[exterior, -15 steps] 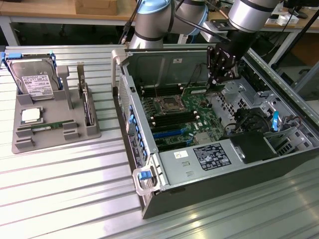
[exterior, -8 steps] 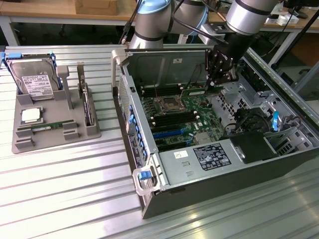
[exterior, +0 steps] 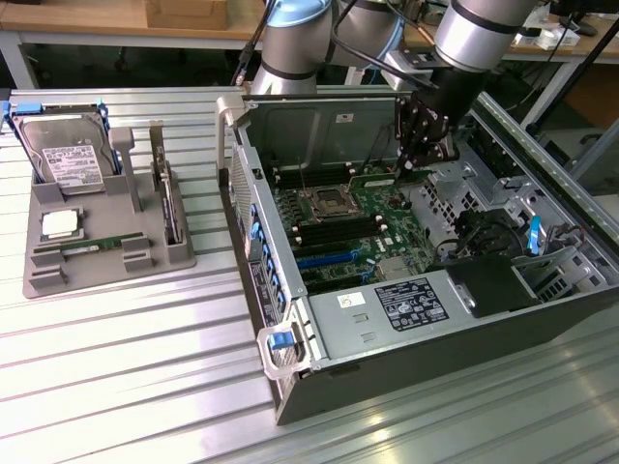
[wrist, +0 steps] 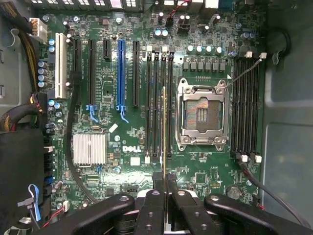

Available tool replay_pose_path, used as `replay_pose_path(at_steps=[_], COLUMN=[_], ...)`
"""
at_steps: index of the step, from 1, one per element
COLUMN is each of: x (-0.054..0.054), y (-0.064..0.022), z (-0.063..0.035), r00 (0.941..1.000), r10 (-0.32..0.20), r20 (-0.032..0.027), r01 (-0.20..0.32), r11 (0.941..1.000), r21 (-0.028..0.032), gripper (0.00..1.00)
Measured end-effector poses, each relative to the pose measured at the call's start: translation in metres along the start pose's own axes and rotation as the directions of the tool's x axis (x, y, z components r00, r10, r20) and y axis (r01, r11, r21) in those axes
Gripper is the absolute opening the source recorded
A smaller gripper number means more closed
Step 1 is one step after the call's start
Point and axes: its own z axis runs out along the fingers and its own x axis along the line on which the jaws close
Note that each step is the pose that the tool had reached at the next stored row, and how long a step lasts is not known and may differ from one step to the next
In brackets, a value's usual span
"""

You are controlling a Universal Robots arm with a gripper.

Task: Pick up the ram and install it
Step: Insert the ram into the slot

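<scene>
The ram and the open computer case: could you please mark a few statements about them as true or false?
1. The gripper is shut on the ram. True.
2. The ram lies flat on the table. False: it is held on edge at the memory slots of the motherboard.
3. A heatsink covers the processor socket. False: the socket is uncovered, with its contacts showing.
4. The hard drive stands in the grey tray outside the case. True.
</scene>
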Motion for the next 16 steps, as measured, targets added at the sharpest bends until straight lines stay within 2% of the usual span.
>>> replay_pose_path(at_steps=[16], x=[0.0], y=[0.0009], z=[0.0127], r00=[1.0], r10=[0.0], r20=[0.0001], r01=[0.0], r11=[1.0], r21=[0.0], gripper=[0.12])
